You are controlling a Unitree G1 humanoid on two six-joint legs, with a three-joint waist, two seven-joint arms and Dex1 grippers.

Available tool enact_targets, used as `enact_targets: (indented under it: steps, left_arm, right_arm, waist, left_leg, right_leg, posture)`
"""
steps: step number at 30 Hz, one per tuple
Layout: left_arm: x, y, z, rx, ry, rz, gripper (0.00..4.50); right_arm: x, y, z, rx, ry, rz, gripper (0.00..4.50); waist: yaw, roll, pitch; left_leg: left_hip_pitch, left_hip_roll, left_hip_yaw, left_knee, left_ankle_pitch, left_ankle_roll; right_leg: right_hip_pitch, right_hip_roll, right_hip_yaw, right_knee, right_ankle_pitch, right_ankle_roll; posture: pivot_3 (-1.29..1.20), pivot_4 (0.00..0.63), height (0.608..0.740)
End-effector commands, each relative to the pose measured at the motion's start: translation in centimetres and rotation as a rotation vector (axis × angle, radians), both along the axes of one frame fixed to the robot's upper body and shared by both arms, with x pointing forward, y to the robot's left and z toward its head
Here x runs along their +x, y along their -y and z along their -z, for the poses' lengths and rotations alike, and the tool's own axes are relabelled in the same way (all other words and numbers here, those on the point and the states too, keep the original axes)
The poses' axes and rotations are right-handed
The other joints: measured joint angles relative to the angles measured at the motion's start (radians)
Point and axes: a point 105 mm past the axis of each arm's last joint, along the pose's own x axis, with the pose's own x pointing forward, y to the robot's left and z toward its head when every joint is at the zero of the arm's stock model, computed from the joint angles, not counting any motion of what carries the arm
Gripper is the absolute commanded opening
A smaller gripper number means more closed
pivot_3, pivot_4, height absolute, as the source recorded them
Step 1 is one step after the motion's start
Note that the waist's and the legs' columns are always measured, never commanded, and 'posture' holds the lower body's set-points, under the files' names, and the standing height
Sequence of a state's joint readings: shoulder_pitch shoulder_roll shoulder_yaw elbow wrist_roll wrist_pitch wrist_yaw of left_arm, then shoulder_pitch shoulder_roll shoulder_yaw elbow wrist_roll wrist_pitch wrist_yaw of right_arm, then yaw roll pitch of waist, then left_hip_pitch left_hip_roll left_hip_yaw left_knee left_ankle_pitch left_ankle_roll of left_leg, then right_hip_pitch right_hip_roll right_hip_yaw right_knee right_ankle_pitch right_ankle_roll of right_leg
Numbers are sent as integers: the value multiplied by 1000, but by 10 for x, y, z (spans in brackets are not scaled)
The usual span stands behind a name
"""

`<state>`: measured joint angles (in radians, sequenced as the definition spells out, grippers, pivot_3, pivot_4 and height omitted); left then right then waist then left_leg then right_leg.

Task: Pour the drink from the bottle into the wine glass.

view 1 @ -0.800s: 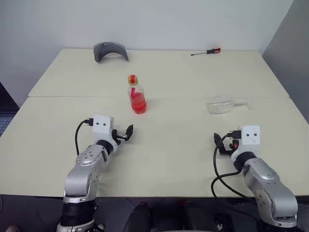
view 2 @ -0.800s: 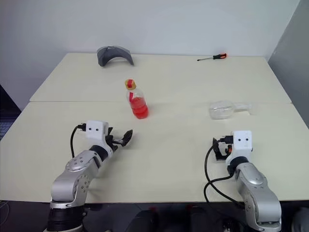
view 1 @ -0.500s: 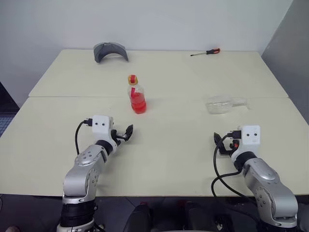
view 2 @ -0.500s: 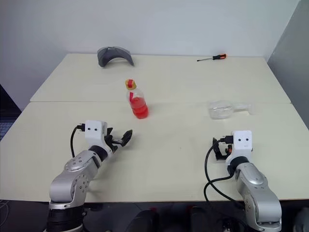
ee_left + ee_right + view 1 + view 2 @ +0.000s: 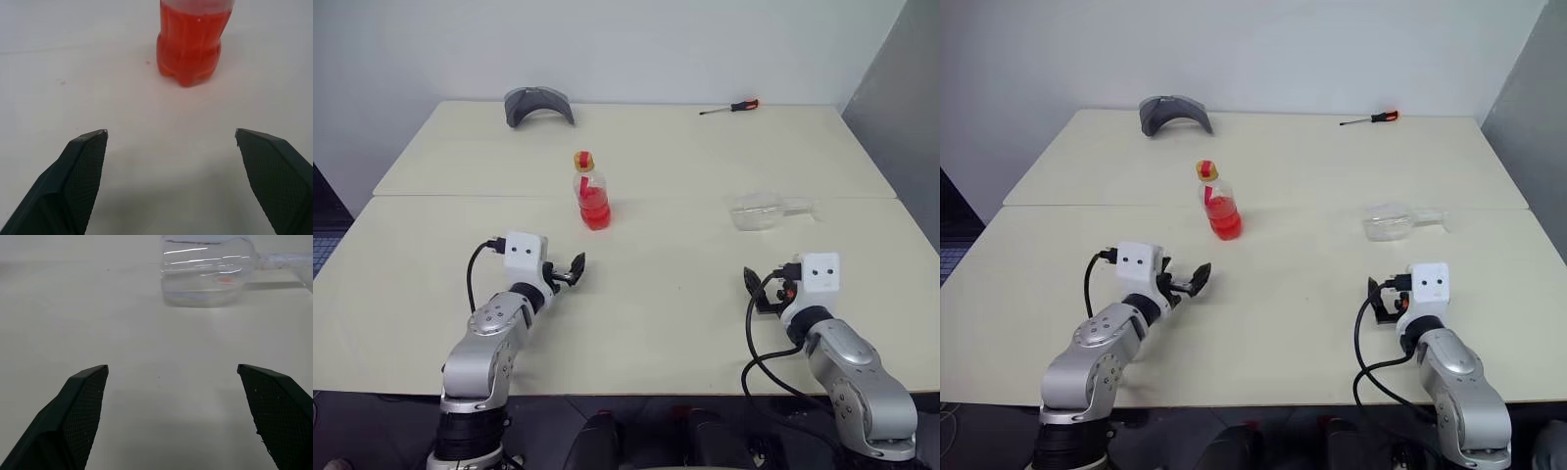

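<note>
- Bottle stands upright on the table, cap on, its lower half filled with the drink; long axis vertical.
- Left gripper sits low over the table with its two fingers spread wide and nothing between them. The bottle lies ahead of it and slightly toward the centre line, near but not touching; in the left wrist view it stands just off the middle of the gap between the fingers.
- Wine glass lies on its side, bowl toward the centre, stem pointing out to the robot's right; long axis runs across the table, not upright.
- Right gripper is likewise spread wide and empty. The glass lies ahead of it, well apart; the right wrist view shows the bowl's side facing the fingers.
- Judgement: left arm is the nearer to the bottle, right arm the nearer to the glass. The glass must be stood up before any pour.
</note>
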<state>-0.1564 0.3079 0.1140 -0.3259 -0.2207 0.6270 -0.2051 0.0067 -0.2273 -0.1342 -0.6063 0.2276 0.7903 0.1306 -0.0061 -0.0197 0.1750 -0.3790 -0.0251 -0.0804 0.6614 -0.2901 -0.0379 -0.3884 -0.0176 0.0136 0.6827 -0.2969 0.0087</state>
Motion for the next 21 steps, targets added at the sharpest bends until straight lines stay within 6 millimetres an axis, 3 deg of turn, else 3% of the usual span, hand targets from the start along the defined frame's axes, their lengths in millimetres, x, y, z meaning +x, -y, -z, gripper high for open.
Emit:
enact_targets:
  steps: [1,10,15,21]
  left_arm:
    - [-4,3,-8,29,30,15,4466]
    - [-4,7,-16,30,62,47,4466]
    - [8,16,-19,43,121,62,4466]
    - [21,27,-22,21,173,78,4466]
  right_arm:
    - [1,-5,-15,14,64,-53,4500]
    - [2,-21,-27,60,103,-227,4500]
    - [-9,-57,-40,82,138,-557,4500]
    - [-10,-70,-53,109,159,-712,4500]
  waist:
    - [0,0,0]
    - [0,0,0]
    - [0,0,0]
    - [2,0,0]
  left_leg:
    - [0,0,0,0,0,0]
    - [0,0,0,0,-1,3]
    - [0,0,0,1,-2,3]
    - [0,0,0,1,-2,3]
  right_leg:
    - [0,0,0,0,0,0]
    - [0,0,0,0,0,0]
    - [1,0,-1,0,1,0]
    - [1,0,0,-1,1,0]
  posture:
    - [0,150,740]
    - [0,150,740]
    - [0,150,740]
    - [0,150,740]
